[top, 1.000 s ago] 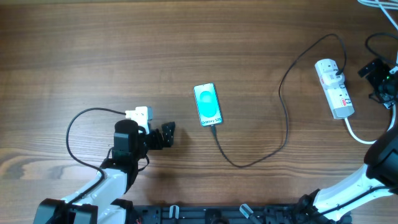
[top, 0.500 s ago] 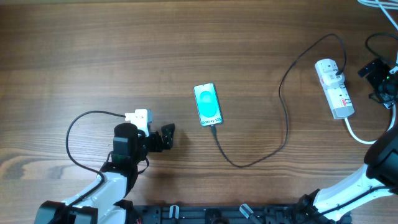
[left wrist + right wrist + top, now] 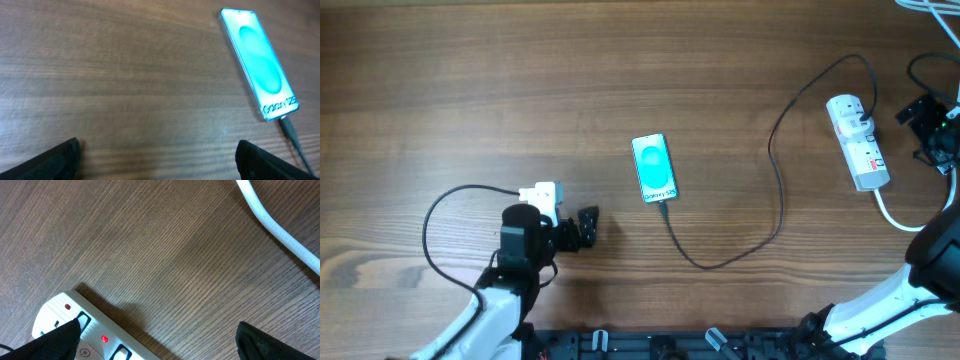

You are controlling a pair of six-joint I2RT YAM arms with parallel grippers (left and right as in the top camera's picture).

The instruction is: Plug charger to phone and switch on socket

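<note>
The charger (image 3: 775, 190) looks seated in the phone (image 3: 654, 168) at mid-surface, and the socket (image 3: 857, 143) by the right edge shows 2 red lights (likely on), so little remains; both jaws stand spread, empty.

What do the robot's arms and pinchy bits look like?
The left arm and right arm are white tubes low down and black near the wrist. Their jaws are black and blunt. A small white block with a looping black cable sits on the left wrist.
</note>
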